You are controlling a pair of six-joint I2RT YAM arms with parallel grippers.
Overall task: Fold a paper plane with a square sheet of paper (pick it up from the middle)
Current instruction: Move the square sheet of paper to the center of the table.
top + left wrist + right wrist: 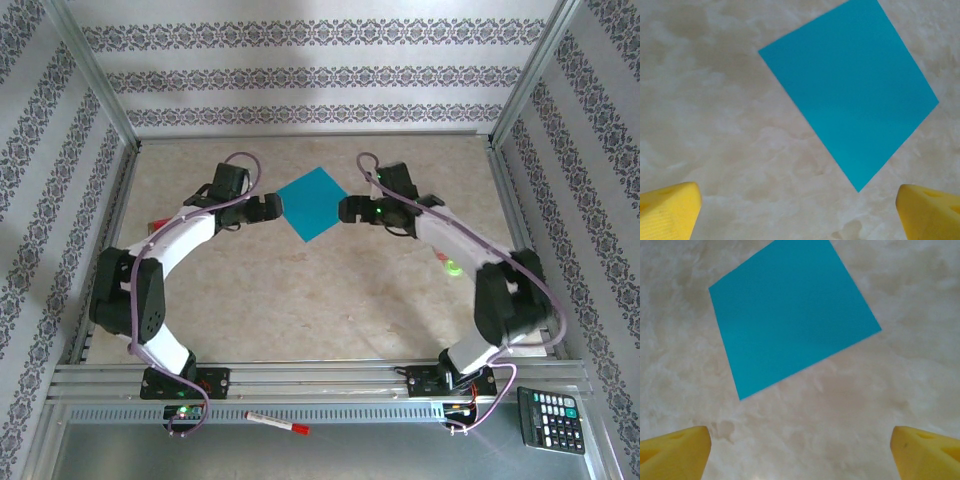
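Observation:
The square sheet of paper (312, 203), flat and teal-blue, lies corner-on like a diamond on the beige marbled table (330, 290), between both arms. My left gripper (272, 208) hangs just off its left corner. In the left wrist view the sheet (852, 85) is ahead, and the yellow fingertips (670, 210) stand wide apart with only table between them. My right gripper (347, 209) faces the right corner. In the right wrist view the sheet (790, 315) lies ahead of the wide-open gripper (800, 452), untouched.
A small red-and-white card (157, 224) peeks out by the left arm, and a green object (452, 266) lies under the right arm. A red-capped marker (277, 424) and a calculator (550, 419) rest on the near ledge. Metal frame rails bound the table.

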